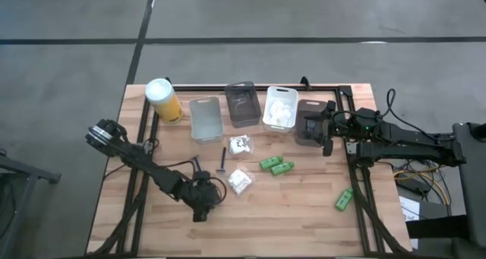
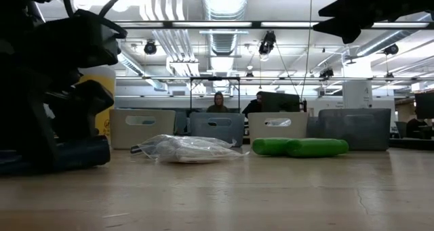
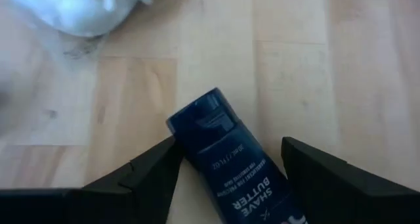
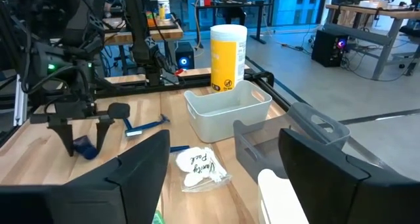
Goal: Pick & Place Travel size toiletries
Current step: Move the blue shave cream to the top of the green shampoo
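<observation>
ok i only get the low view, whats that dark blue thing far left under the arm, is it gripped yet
observer: It's a dark blue tube labelled shave butter, lying flat on the table. The left gripper straddles it with its jaws open, not closed on it.
operator: and the right arm, i just see a dark shape top right
observer: The right gripper hangs over the grey bin at the right end of the bin row, jaws open and holding nothing.
operator: any green tubes besides the two in front of me
observer: Yes, a third green tube lies alone near the table's right edge, well apart from that pair.
</observation>
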You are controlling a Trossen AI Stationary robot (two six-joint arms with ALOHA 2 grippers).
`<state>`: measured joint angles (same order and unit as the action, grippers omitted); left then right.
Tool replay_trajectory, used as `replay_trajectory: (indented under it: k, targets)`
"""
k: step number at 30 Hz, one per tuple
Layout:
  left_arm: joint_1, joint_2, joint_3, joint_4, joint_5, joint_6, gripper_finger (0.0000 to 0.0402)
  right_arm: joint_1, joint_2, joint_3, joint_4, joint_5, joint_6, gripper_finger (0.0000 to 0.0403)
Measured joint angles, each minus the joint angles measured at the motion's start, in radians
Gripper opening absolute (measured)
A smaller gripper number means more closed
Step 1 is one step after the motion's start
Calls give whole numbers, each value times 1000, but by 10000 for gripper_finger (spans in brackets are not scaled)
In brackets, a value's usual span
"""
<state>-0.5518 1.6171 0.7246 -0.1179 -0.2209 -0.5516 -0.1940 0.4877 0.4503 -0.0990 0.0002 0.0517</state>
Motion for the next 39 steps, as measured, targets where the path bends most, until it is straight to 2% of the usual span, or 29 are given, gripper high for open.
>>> replay_trajectory:
  k: [3, 10, 14, 29, 39]
  targets:
    - [1, -2, -2, -25, -22, 12, 232, 0, 0, 0, 0, 0, 0, 291]
    - [2, -1, -7, -57, -23, 57, 124, 0, 0, 0, 0, 0, 0, 311]
    - [2, -13, -9, -73, -20, 97, 88, 0, 0, 0, 0, 0, 0, 322]
    - [67, -144, 97, -163, -5, 268, 89, 0, 0, 0, 0, 0, 0, 360]
    - [195, -180, 200, -181, 5, 292, 89, 0, 0, 0, 0, 0, 0, 341]
